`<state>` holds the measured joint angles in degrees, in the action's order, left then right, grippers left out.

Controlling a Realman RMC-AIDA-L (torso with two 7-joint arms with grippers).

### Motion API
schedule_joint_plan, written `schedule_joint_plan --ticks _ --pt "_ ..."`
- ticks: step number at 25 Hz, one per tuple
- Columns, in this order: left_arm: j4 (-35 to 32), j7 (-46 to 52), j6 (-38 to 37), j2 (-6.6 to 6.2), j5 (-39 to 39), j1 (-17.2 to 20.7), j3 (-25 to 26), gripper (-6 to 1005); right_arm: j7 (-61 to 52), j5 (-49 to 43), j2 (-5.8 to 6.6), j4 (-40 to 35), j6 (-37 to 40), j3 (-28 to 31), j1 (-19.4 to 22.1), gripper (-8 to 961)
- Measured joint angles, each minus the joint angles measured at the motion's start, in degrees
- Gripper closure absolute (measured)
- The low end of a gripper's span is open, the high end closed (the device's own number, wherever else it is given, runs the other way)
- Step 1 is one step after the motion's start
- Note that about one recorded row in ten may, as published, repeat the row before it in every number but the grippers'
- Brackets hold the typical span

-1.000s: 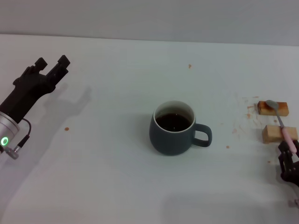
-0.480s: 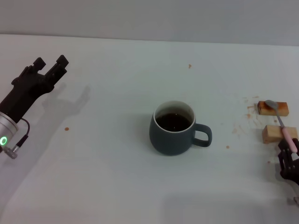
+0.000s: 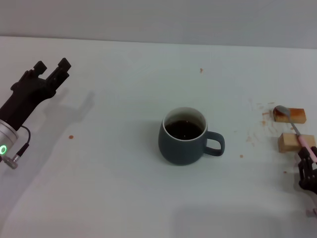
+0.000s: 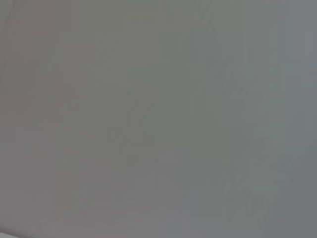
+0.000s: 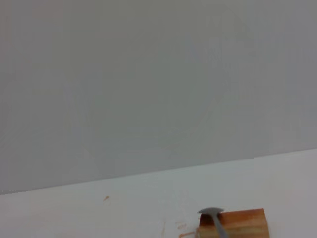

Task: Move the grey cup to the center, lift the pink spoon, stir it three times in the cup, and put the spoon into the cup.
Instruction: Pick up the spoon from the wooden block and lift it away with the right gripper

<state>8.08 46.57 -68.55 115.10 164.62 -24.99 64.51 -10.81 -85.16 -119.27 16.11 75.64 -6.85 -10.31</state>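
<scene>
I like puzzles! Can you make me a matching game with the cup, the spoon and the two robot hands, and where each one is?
Things:
1. grey cup
2. pink spoon
3. left tool
4. right tool

Places:
A. resting across two wooden blocks
B. raised over the table's far left side
C. middle of the table, with dark liquid inside
D. at the spoon's pink handle end

Pairs: 1-C, 2-A, 3-B, 4-D

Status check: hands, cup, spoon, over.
Left hand open, parked far left. Right hand at the pink spoon handle. Spoon lies across wooden blocks. Grey cup centred.
</scene>
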Motion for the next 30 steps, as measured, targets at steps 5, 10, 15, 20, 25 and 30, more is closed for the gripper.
schedule_joint_plan --ticks 5,10,15,20,25,30 --pt "0.0 0.0 0.0 0.15 0.0 0.0 0.0 170 0.0 0.0 0.0 -0.1 -0.1 0.0 0.1 812" --pt "0.0 0.0 0.0 0.26 0.0 0.0 0.0 170 0.0 0.0 0.0 -0.1 -0.1 0.0 0.1 821" --pt "0.0 0.0 0.0 0.4 0.0 0.0 0.0 170 0.0 0.0 0.0 -0.1 1.0 0.0 0.1 821" --pt "0.0 0.0 0.0 0.39 0.0 0.0 0.0 170 0.0 0.0 0.0 0.0 1.8 0.0 0.1 821" --pt "0.0 0.0 0.0 0.38 0.0 0.0 0.0 170 0.0 -0.3 0.01 0.2 3.1 0.0 0.2 820" --pt "0.0 0.1 0.0 0.38 0.0 0.0 0.0 170 0.0 -0.4 0.0 0.2 4.0 0.0 0.3 820"
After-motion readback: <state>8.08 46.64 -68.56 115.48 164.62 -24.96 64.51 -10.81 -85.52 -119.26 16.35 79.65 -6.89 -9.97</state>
